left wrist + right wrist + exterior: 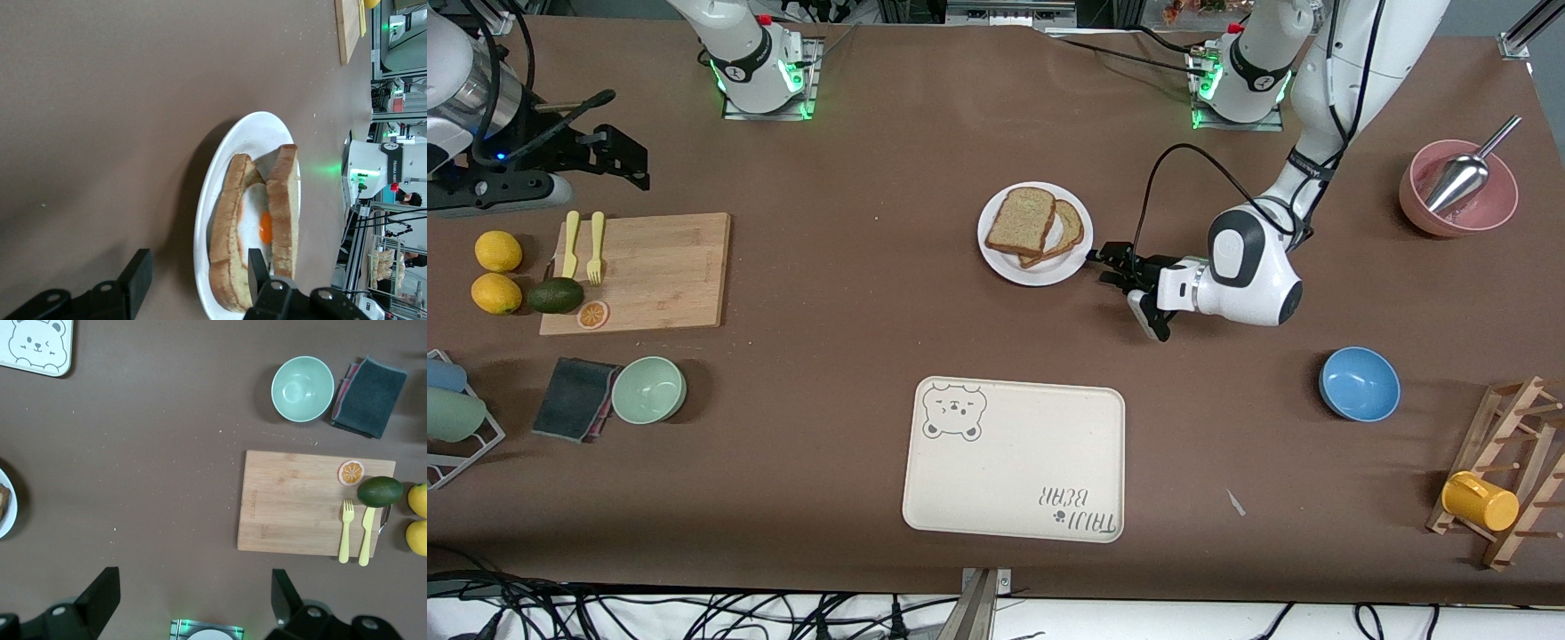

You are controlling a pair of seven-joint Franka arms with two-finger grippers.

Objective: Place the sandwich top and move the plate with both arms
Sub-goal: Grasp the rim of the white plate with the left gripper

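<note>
The white plate (1035, 267) sits mid-table and holds two bread slices. The sandwich top (1021, 219) lies tilted on the egg slice (1069, 229), shifted toward the right arm's end of the table. My left gripper (1110, 264) lies low and sideways at the plate's rim on the left arm's side. In the left wrist view the left gripper (199, 260) is open. One finger is outside the plate's rim and the other is beside the sandwich. The right gripper (618, 153) waits open above the table near the cutting board; in the right wrist view the right gripper (193, 597) holds nothing.
A bear-print tray (1014, 458) lies nearer the front camera than the plate. A blue bowl (1359, 383), a pink bowl with a scoop (1458, 187) and a rack with a yellow cup (1480, 500) stand toward the left arm's end. A cutting board (640, 271) and a green bowl (649, 388) stand toward the right arm's end.
</note>
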